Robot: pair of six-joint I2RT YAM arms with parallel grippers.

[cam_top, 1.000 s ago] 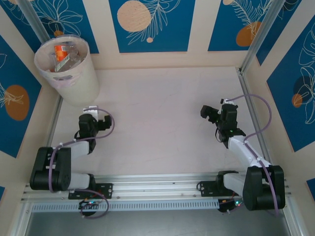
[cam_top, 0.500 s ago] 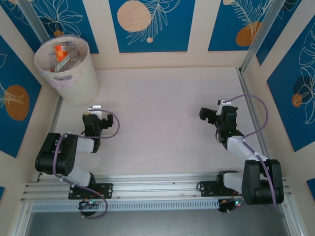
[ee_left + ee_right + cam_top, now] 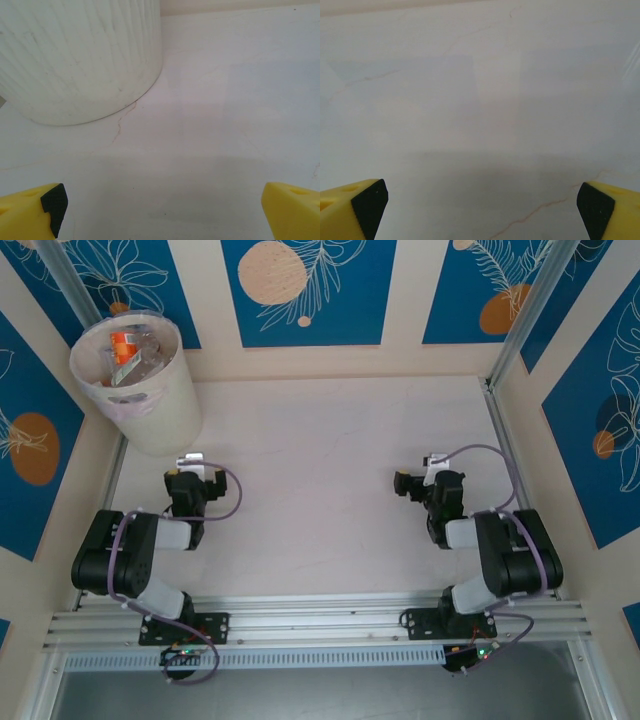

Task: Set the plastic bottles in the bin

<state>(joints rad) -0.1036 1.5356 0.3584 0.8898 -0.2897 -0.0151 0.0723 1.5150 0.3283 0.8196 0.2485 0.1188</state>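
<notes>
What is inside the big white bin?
Clear plastic bottles lie piled inside the bin; one has an orange label. How many there are, and what lies under the top ones, is hidden by the pile and the bin's wall.

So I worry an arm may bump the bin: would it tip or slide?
Probably slide: the bin looks like plastic and holds just plastic bottles, so it is likely light, and the table looks smooth. Its base seems narrower than its rim, so a high knock might tip it.
</notes>
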